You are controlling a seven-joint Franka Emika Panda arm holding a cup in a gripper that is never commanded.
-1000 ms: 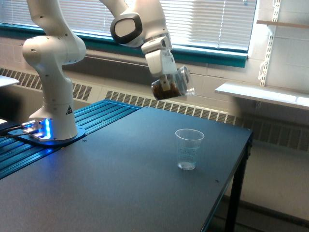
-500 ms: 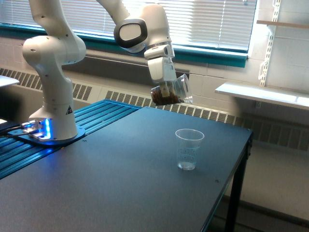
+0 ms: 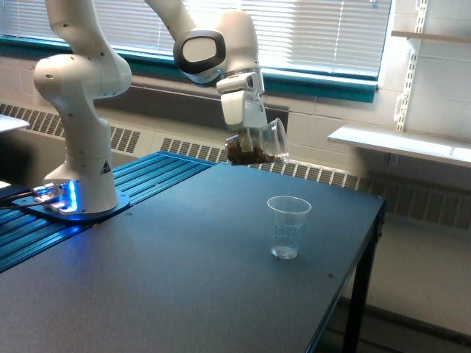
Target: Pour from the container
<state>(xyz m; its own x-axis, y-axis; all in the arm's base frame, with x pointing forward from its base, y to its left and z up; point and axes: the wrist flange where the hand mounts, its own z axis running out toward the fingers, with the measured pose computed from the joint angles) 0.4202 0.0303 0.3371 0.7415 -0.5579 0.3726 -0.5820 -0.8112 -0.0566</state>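
Our end effector point(image 3: 254, 137) gripped the tilted container point(image 3: 257, 147) short of the measuring cup point(image 3: 288, 226); we judged grains could spill onto the desk point(image 3: 184, 279).

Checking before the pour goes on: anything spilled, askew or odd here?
No spill visible on the table. The container of brown bits is tilted in the gripper, mouth toward the exterior view's right, as expected for pouring. The measuring cup stands upright and looks empty. But the container is short of the measuring cup, so grains could spill onto the desk.
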